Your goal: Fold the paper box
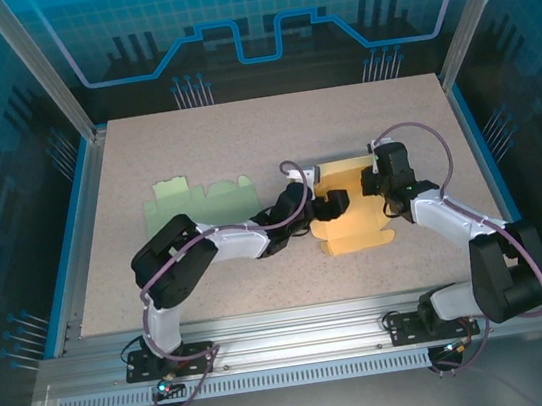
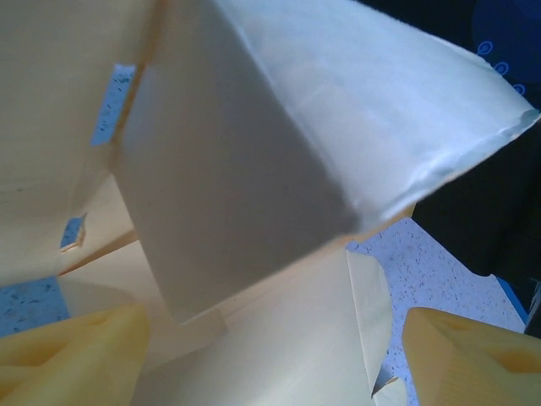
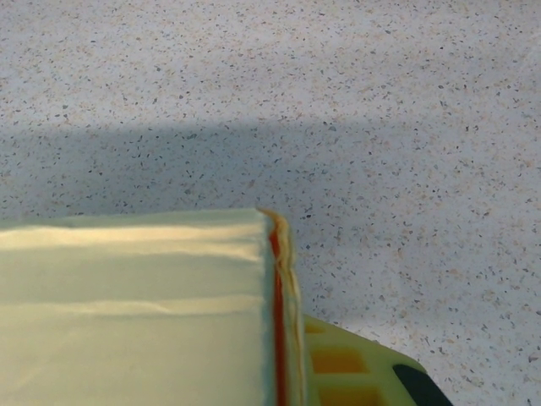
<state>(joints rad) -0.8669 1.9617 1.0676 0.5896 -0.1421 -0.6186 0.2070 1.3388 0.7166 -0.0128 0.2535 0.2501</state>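
The yellow paper box [image 1: 349,220] lies partly folded at the table's middle right, with one wall raised. My left gripper [image 1: 304,208] reaches in at its left side. In the left wrist view the left gripper [image 2: 270,368] is open, its yellow fingertips [image 2: 76,355] wide apart on either side of a cream box panel [image 2: 279,338], and a raised flap [image 2: 245,169] stands just ahead. My right gripper [image 1: 382,187] is at the box's far right corner. In the right wrist view the right gripper [image 3: 287,372] is shut on the box wall's edge [image 3: 283,288], one yellow finger [image 3: 355,372] showing beside it.
A flat pale green paper cutout [image 1: 200,201] lies on the speckled table [image 1: 242,136] to the left, partly under my left arm. Blue edges border the table on the left and right, and a metal rail runs along the front.
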